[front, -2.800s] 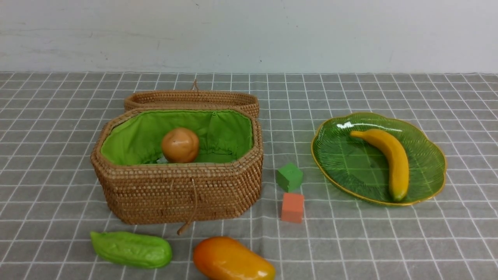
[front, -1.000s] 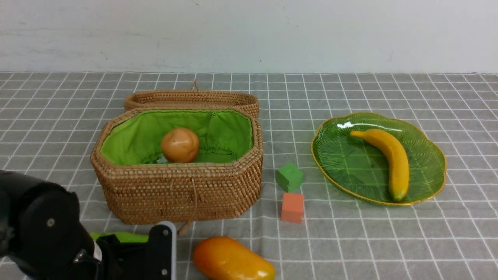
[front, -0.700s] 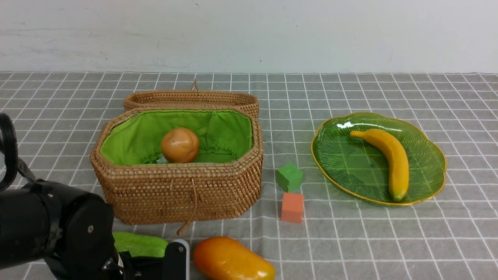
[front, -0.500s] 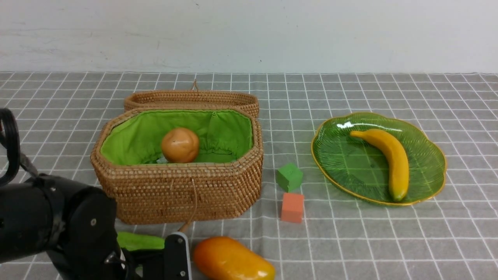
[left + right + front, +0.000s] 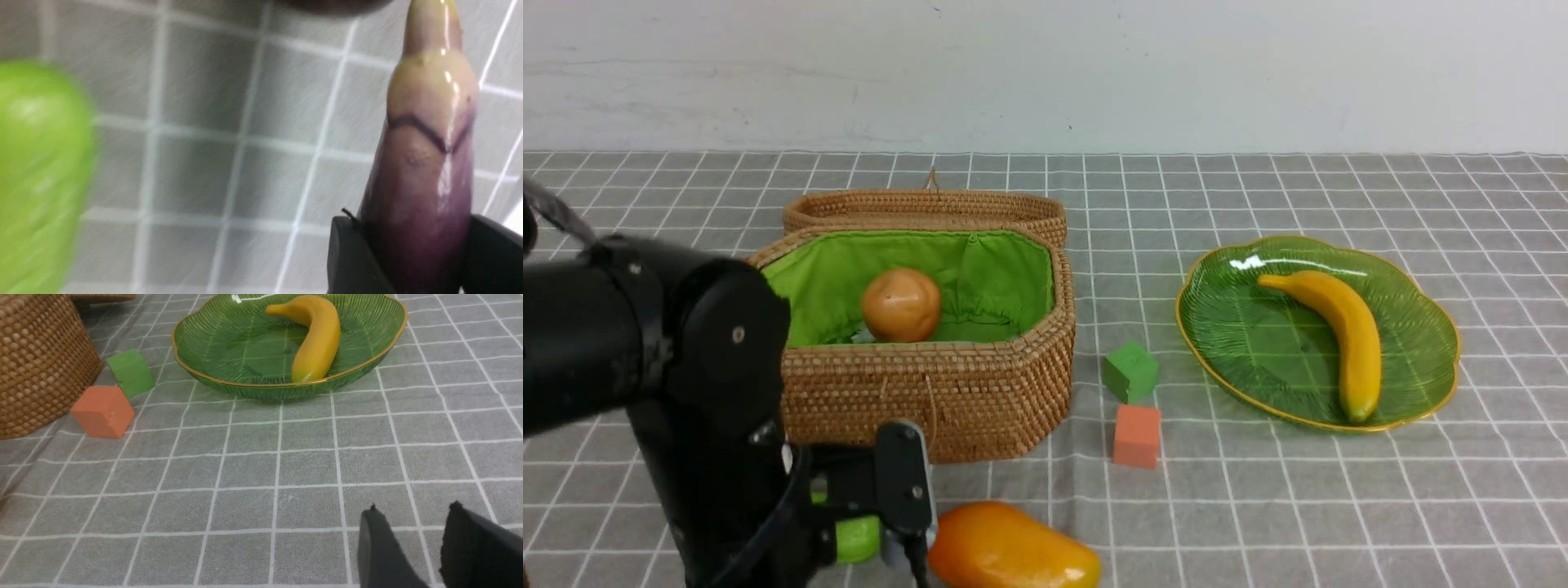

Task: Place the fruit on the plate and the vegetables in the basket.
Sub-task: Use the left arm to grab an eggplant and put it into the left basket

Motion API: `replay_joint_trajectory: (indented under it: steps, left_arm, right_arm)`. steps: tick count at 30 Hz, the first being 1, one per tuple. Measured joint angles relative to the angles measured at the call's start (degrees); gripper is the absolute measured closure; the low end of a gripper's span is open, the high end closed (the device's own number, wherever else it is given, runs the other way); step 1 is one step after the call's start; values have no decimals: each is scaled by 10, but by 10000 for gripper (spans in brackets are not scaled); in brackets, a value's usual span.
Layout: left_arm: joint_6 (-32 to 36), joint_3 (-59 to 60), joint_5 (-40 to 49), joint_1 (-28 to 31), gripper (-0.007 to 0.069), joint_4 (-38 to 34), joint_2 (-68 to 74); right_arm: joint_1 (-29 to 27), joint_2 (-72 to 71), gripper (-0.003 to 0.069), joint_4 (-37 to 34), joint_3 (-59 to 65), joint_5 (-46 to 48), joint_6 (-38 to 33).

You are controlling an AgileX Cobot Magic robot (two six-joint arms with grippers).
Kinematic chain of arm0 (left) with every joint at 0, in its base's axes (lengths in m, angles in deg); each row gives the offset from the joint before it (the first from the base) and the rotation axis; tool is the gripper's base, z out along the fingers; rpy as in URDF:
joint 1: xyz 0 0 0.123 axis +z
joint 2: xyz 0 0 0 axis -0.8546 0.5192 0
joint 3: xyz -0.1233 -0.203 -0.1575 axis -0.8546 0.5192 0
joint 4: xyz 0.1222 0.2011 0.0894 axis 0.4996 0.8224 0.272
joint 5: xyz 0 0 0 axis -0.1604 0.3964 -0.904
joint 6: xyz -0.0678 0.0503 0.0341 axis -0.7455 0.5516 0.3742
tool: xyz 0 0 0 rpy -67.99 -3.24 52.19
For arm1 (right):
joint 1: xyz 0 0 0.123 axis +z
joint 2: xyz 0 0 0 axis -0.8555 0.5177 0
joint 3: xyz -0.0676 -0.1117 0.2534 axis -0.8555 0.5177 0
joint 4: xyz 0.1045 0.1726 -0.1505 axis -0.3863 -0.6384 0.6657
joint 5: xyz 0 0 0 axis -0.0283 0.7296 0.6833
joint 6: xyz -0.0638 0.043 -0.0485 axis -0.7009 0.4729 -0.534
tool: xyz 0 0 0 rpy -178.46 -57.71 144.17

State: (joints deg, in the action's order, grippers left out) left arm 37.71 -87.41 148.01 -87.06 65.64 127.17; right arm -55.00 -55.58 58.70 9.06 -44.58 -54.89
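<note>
The left gripper (image 5: 408, 218) is clamped on a long purple vegetable (image 5: 429, 155), cream at its tip and eggplant-like, with the dark fingers pressed to both its sides. In the blurred wrist view it seems to hang clear of the cloth (image 5: 229, 134), and the gourd (image 5: 41, 175) lies apart from it on the table. In the front view the left arm (image 5: 645, 343) stands just before the near-left corner of the basket (image 5: 947, 392), and the held vegetable itself is hidden there. The potato (image 5: 901, 305) sits in the basket and the banana (image 5: 1343, 335) lies on the plate (image 5: 1241, 327). The mango (image 5: 1013, 555) lies on the cloth in front of the basket. The right gripper (image 5: 412, 506) hangs low over bare cloth on the plate's side, its fingers a little apart and empty. The step in hand looks like taking this vegetable to the basket. The next move probably calls for enough height to clear the near rim, then a path over the opening and a release beside the potato, not on it. That would leave the gourd for the basket and the mango for the plate.
</note>
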Motion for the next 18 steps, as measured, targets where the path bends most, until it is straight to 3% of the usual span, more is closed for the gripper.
replay_joint_trajectory:
  steps: [3, 8, 13, 18]
  left_arm:
    - [-39, -70, 5, 0, 303, 75, -2]
    - [-56, -189, -20, 0, 303, 138, -5]
    - [-59, -282, -194, 0, 303, 146, 19]
    - [-60, -291, -246, 0, 303, 156, 89]
  right_arm:
    - [0, 0, 421, 0, 0, 0, 0]
    - [0, 0, 421, 0, 0, 0, 0]
    - [0, 0, 421, 0, 0, 0, 0]
    - [0, 0, 420, 0, 0, 0, 0]
